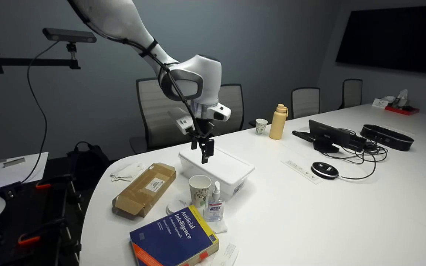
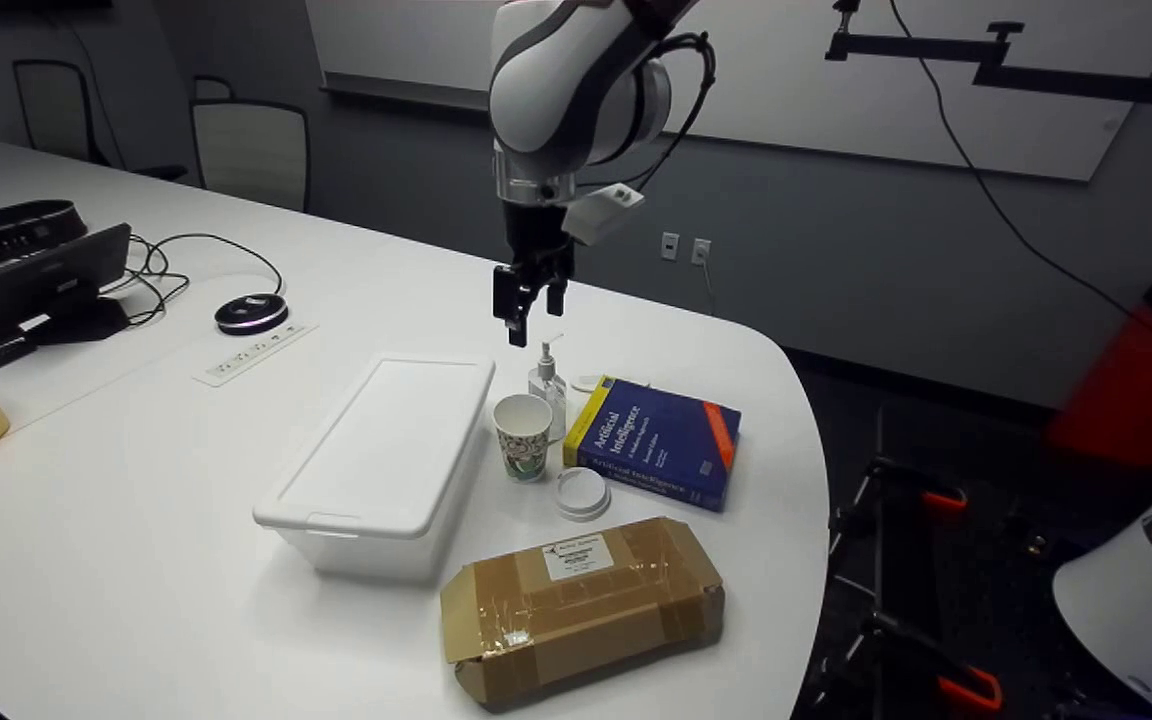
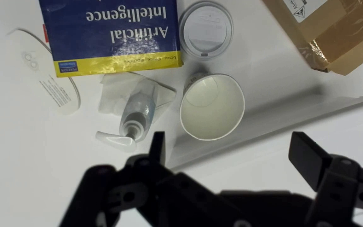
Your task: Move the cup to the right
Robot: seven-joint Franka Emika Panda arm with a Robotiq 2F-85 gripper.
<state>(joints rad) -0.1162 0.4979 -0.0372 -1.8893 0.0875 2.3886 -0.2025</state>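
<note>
A white paper cup with darker leaf marks [image 1: 199, 194] stands upright on the table, between the lidded plastic box and the hand sanitizer. It also shows in an exterior view [image 2: 523, 445] and, seen from above and empty, in the wrist view [image 3: 212, 108]. A similar cup [image 1: 260, 126] stands farther off beside the tan bottle [image 1: 279, 122]. My gripper [image 1: 200, 149] is open and empty, in the air above the box and sanitizer area; it also shows in an exterior view [image 2: 534, 305]. In the wrist view its fingertips [image 3: 228, 151] are wide apart, with the near cup just ahead of them.
The white-lidded box [image 2: 376, 450] stands close beside the near cup. The pump sanitizer [image 2: 548, 385], blue-and-yellow book [image 2: 656, 430], round lid [image 2: 582, 492] and cardboard box [image 2: 586, 600] surround it. A monitor [image 1: 327, 133] and black puck [image 1: 324, 170] with cables sit farther along the table.
</note>
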